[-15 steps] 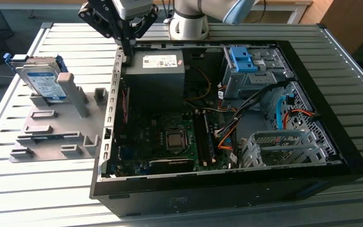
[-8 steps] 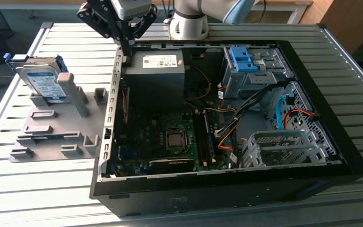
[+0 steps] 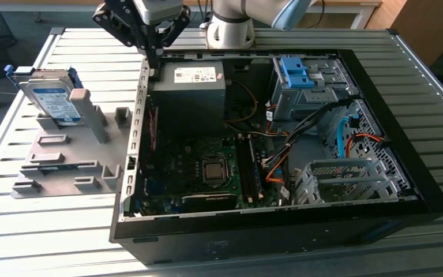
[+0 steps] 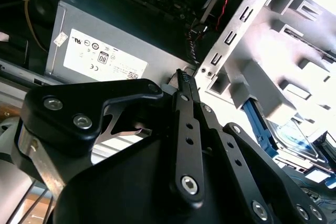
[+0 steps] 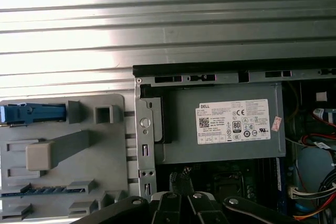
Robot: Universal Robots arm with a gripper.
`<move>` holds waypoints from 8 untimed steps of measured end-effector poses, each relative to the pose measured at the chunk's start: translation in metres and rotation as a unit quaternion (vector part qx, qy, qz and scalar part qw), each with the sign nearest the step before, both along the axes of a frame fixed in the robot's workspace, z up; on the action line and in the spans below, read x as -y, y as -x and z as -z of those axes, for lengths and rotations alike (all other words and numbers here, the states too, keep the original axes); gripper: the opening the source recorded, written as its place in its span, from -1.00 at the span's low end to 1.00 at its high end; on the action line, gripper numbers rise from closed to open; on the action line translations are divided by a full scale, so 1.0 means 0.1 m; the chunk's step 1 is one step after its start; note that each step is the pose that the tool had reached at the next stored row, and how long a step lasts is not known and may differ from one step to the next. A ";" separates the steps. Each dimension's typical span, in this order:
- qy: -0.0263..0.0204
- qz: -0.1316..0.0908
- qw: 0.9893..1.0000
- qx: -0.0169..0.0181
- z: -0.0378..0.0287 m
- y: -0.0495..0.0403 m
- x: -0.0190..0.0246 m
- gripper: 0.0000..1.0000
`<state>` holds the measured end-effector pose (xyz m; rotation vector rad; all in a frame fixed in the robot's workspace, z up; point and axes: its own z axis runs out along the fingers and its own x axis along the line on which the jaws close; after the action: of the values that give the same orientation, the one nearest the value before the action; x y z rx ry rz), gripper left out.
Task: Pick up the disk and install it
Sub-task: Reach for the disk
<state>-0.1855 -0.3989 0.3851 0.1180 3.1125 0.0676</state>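
Note:
The disk (image 3: 52,95) stands on edge in a slot at the far end of a grey fixture (image 3: 60,167), at the exterior view's left; it is silver-grey with a blue-and-white label and blue rails. In the first wrist view the disk (image 5: 31,113) shows edge-on as a blue strip, and in the second wrist view the disk (image 4: 294,136) lies beyond the fixture's blocks. My gripper (image 3: 152,51) hangs shut and empty above the case's far left corner, to the right of the disk. Its fingertips (image 4: 182,75) meet with nothing between them, just over the case's side wall (image 5: 145,145).
An open computer case (image 3: 406,167) takes up the exterior view's middle and right. It holds a dark power supply (image 3: 193,86) with a white sticker, a motherboard (image 3: 206,167), cables, and a drive cage with a blue bracket (image 3: 295,72). Everything stands on a slatted metal table (image 3: 44,231).

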 end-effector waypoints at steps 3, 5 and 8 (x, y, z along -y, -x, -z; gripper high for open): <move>0.000 0.000 1.000 0.000 0.001 0.009 0.000 -0.79; 0.000 0.000 1.000 0.000 0.002 0.015 0.000 -0.79; 0.000 0.000 1.000 0.000 0.002 0.024 0.000 -0.79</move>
<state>-0.1879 -0.3989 0.3848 0.1180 3.1125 0.0677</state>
